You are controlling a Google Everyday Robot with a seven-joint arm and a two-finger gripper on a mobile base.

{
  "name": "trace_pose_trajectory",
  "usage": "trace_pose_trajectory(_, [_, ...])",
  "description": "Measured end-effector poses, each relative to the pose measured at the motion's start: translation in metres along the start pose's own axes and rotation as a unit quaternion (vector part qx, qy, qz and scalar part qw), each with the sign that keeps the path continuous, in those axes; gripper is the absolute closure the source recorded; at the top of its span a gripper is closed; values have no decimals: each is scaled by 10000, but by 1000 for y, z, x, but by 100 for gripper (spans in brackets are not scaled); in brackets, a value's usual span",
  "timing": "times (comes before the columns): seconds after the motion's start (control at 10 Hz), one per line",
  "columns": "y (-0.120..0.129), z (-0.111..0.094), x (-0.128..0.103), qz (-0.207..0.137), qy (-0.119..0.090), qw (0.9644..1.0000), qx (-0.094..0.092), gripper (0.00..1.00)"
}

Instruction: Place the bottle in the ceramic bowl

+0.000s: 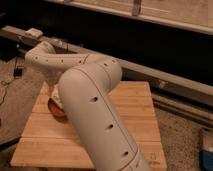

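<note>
One sliver of the ceramic bowl (56, 109) shows at the left side of the wooden table (135, 117), an orange-red arc tucked against the robot's pale arm (95, 107). Whether the bottle lies fully inside it cannot be told; only part of the bottle shows at the bowl, beside the arm.

Nor is the gripper visible. It appears to lie at the far end of the arm, hidden behind the elbow and forearm in the region over the bowl, so whether its fingers are spread, pinched or clamped on anything cannot be told.

Progress can only be judged loosely. With the arm bent across the table and folded back toward the bowl's side, the robot looks to be working at or near the drop point. Delivery into the bowl is not confirmed.

Around the table, a long grey rail (165, 80) runs diagonally behind it, with dark shelving beyond. Speckled floor (185, 135) spreads to the right, where a blue object (207, 150) sits at the edge of view. The arm's own bulk is the main obstruction, masking the bowl's interior.
</note>
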Motion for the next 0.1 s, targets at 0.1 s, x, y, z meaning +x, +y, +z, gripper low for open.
trace_pose_trajectory(0.1, [1, 0, 0, -5, 1, 10000, 0, 20])
